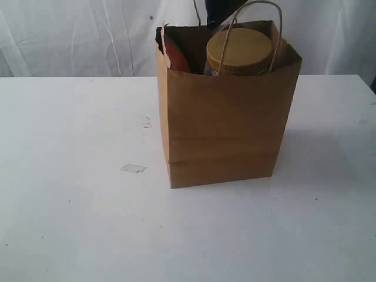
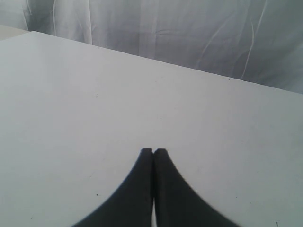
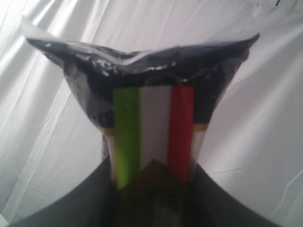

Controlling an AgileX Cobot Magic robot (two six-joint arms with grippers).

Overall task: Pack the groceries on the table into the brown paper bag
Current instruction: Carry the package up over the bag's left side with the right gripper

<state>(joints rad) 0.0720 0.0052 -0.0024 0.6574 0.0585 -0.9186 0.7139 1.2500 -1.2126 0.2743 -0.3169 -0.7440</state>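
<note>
brown paper bag (image 1: 223, 129): upright on the table (image 1: 70, 205), a little right of centre in the exterior view, mouth open, one twisted paper handle (image 1: 261, 3) arching above the rim.
clear jar with tan lid (image 1: 239, 50): inside the bag, toward its right side, ribbed lid about level with the rim, a sliver of clear shoulder showing beneath it.
orange-brown pouch (image 1: 176, 56): inside the bag, tucked against the left wall, top edge peeking over the rim.
long dark-blue-and-tan packet (image 3: 151, 80): off the table, pinched in the right gripper (image 3: 151, 165); glossy dark wrapper, crimped end flaring beyond the fingers, green, white and red stripes down the face, a tan band across; seen clearly in the right wrist view only, against white cloth.
right gripper: clamped on the packet, one dark finger on each side of its lower part; not made out for certain in the exterior view.
left gripper (image 2: 154, 152): fingertips pressed together, gripping nothing, poised over bare tabletop; bag outside that view.
dark shape (image 1: 226, 10): behind the bag's top rim, cut by the upper frame edge; impossible to tell what.
small marks (image 1: 133, 168): scattered on the tabletop left of the bag, apart from it.
white cloth backdrop (image 1: 70, 35): draped and creased behind the far table edge.
</note>
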